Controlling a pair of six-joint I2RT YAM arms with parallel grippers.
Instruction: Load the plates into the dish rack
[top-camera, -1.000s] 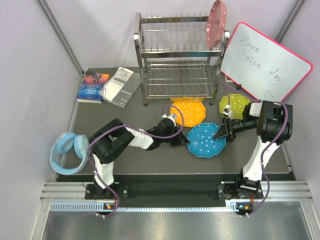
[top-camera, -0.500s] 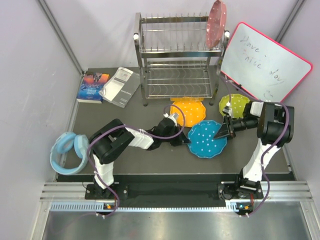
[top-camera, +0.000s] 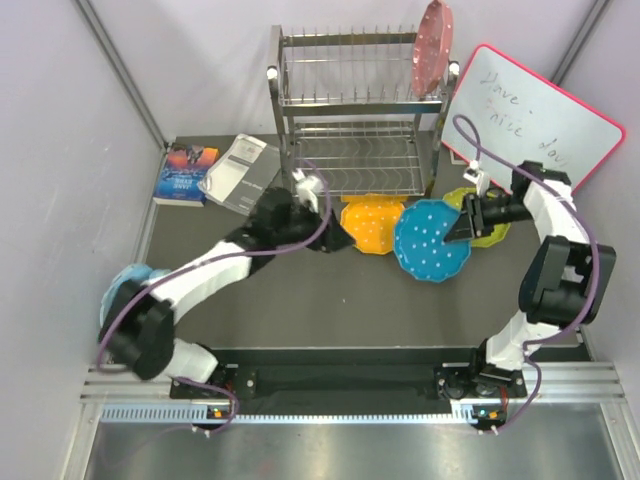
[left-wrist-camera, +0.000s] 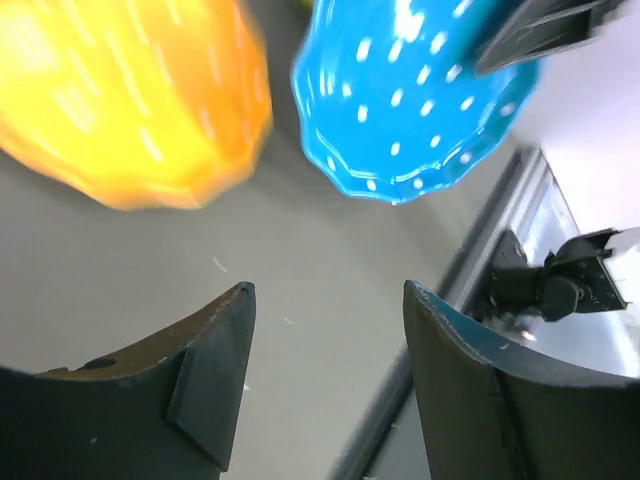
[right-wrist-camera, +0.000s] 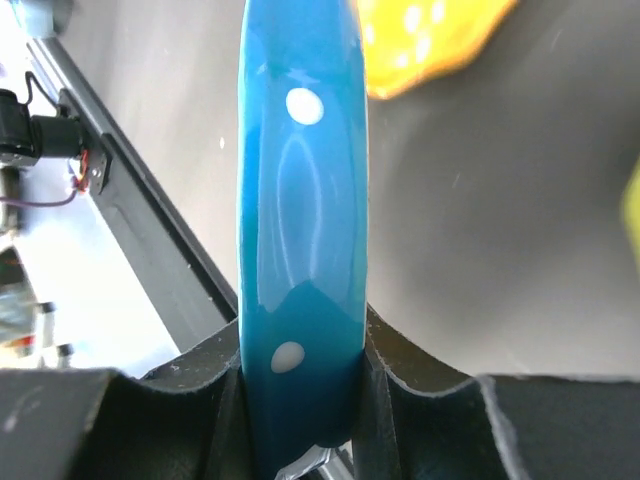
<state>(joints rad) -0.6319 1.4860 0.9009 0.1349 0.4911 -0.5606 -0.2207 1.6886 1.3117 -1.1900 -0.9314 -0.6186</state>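
Note:
My right gripper (top-camera: 463, 228) is shut on the rim of the blue plate (top-camera: 430, 241), which it holds tilted up off the table. In the right wrist view the blue plate's rim (right-wrist-camera: 300, 200) stands edge-on, pinched between both fingers (right-wrist-camera: 405, 375). My left gripper (top-camera: 332, 241) is open and holds nothing. It hangs over the table just left of the orange plate (top-camera: 372, 224). The left wrist view shows the orange plate (left-wrist-camera: 130, 100) and the blue plate (left-wrist-camera: 410, 100) ahead of the open left gripper (left-wrist-camera: 325, 290). The yellow-green plate (top-camera: 492, 230) lies partly hidden behind the right gripper. A pink plate (top-camera: 433, 48) stands in the dish rack (top-camera: 350, 110).
A whiteboard (top-camera: 530, 125) leans at the back right beside the rack. A book (top-camera: 185, 172) and a booklet (top-camera: 240, 172) lie at the back left. A pale blue pair of headphones (top-camera: 122, 290) sits off the table's left edge, partly behind the left arm.
The left gripper opened, moved away from the blue plate's left edge and swung back toward the rack. The right gripper closed on the blue plate and lifted it up and back, tilting it.

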